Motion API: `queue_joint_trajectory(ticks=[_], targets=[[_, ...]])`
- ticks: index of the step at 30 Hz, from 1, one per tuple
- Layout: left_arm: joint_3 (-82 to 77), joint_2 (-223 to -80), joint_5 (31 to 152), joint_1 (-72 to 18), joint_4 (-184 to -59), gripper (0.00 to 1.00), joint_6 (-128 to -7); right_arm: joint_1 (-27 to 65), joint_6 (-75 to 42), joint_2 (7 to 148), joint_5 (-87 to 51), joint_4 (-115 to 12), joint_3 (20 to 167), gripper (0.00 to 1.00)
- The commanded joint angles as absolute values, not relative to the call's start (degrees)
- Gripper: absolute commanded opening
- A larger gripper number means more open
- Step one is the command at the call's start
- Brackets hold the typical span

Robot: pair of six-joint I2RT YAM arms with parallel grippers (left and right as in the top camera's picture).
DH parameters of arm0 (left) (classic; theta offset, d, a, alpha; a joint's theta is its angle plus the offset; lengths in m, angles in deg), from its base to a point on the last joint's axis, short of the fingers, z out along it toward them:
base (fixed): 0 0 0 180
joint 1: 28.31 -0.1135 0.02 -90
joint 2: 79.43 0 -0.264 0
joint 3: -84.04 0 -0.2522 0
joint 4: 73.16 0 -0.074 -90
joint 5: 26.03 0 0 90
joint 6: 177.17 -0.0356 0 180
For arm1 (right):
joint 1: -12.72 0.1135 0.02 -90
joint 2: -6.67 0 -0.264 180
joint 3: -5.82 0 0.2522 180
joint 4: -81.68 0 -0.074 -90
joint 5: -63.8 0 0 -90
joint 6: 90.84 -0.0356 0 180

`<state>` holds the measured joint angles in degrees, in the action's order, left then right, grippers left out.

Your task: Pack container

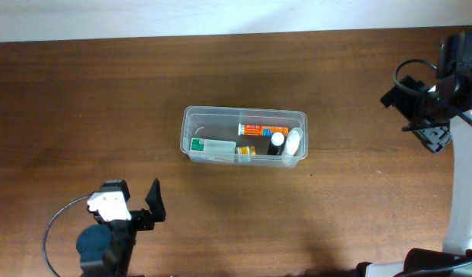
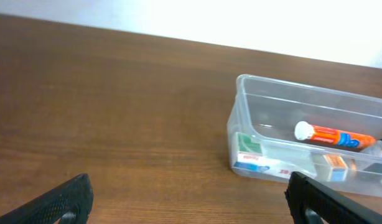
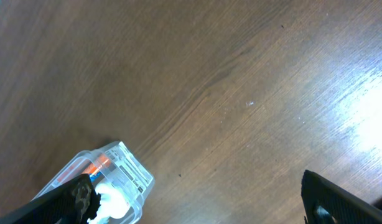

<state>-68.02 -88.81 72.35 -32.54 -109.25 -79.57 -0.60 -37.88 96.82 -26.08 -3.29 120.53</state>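
The clear plastic container [image 1: 191,123] stands in the middle of the brown table. Inside lie an orange tube [image 1: 260,129], a white box with a green end [image 1: 209,145], a small orange box [image 1: 246,151], a dark bottle [image 1: 276,143] and a white bottle [image 1: 294,141]. The container also shows in the left wrist view [image 2: 253,106] and in the right wrist view [image 3: 132,171]. My left gripper [image 1: 136,206] is open and empty at the front left, well away from the container. My right gripper [image 1: 420,115] is open and empty at the far right.
The wooden table [image 1: 90,100] stretches bare round the container. A pale wall strip [image 1: 221,15] runs along the back edge. Black cables [image 1: 55,223] loop beside the left arm, and the right arm's white base [image 1: 463,208] stands at the right edge.
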Motion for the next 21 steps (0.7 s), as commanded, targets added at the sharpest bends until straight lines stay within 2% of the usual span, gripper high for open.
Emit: queue_joint_trajectory(ticks=[1, 6, 11, 21], targets=[[-71.8, -83.9, 72.1, -31.0, -108.1, 1.0, -79.0, -0.8, -37.7, 96.1, -26.2, -3.3, 121.3, 0.98], [-75.8, -79.7, 72.1, -29.3, -107.5, 1.0, -79.0, -0.8, -37.7, 96.1, -26.2, -3.3, 121.3, 0.98], [-76.9, -79.8, 72.1, -29.1, -103.6, 1.0, -79.0, -0.8, -37.7, 96.1, -26.2, -3.3, 121.3, 0.99], [-76.9, -79.8, 72.1, -29.1, -103.6, 1.0, -79.0, -0.8, -37.7, 96.1, -26.2, -3.3, 121.3, 0.99]])
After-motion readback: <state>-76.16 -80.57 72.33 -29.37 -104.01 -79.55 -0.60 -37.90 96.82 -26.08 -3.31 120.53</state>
